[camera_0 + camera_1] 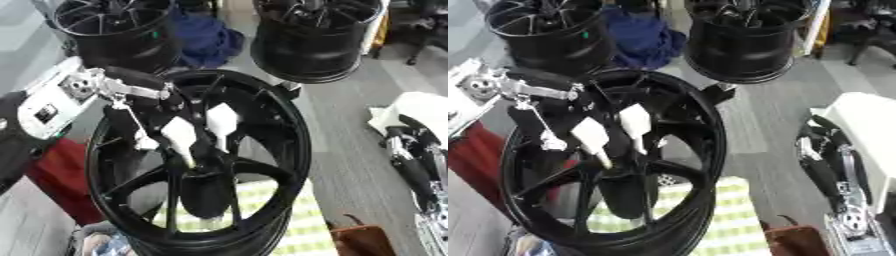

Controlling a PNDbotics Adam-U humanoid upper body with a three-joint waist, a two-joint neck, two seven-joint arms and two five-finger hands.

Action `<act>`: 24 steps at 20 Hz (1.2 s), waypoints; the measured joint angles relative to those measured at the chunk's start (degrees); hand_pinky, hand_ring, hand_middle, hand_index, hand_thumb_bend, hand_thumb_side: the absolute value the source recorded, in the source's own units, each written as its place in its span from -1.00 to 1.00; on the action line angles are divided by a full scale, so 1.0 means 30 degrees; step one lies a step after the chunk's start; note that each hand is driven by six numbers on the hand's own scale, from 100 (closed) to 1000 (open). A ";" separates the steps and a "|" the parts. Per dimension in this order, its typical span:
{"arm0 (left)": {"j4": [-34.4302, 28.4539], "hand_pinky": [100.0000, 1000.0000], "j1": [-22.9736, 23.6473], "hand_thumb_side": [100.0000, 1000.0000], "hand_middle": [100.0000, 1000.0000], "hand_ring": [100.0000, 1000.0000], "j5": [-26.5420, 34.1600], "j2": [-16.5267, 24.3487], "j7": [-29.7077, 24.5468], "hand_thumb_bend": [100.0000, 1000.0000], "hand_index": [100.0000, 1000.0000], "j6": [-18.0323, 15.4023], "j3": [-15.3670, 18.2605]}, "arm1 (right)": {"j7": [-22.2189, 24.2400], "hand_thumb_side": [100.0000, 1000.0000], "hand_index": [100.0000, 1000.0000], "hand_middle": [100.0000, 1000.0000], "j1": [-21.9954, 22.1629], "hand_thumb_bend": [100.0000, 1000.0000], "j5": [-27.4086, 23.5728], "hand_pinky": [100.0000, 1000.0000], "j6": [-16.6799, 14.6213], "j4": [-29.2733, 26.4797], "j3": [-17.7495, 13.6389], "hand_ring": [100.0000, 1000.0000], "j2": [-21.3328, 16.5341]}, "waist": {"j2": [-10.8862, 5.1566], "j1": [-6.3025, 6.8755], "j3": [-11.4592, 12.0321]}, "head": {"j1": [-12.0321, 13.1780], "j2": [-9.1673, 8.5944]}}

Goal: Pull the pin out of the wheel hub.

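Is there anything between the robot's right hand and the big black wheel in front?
Only bare grey floor lies between the right hand, idle at the right edge, and the wheel; the left eye view shows it best.

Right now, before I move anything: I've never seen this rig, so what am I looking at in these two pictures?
Both pictures come from the robot's head, one from its left eye and one from its right, looking down at the same moment. The big black wheel stands tilted in front, with a green checked cloth below it. The robot's arm comes in from the left, and its black and white left hand reaches in at the hub. I cannot make out the pin, or whether anything is gripped. The right arm lies idle at the right; its hand is unclear. Two more wheels and a blue cloth sit behind.
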 measured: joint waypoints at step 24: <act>-0.1930 -0.20 0.9259 -0.90 -0.35 -1.00 -0.0074 0.6815 0.5498 -0.93 0.11 0.2301 0.9636 | -0.0311 -0.15 0.70 0.28 0.0047 -1.00 0.0023 0.35 0.0047 0.0003 -0.0227 0.10 0.0008 | 0.0031 -0.0221 0.0626 | -0.0369 0.0001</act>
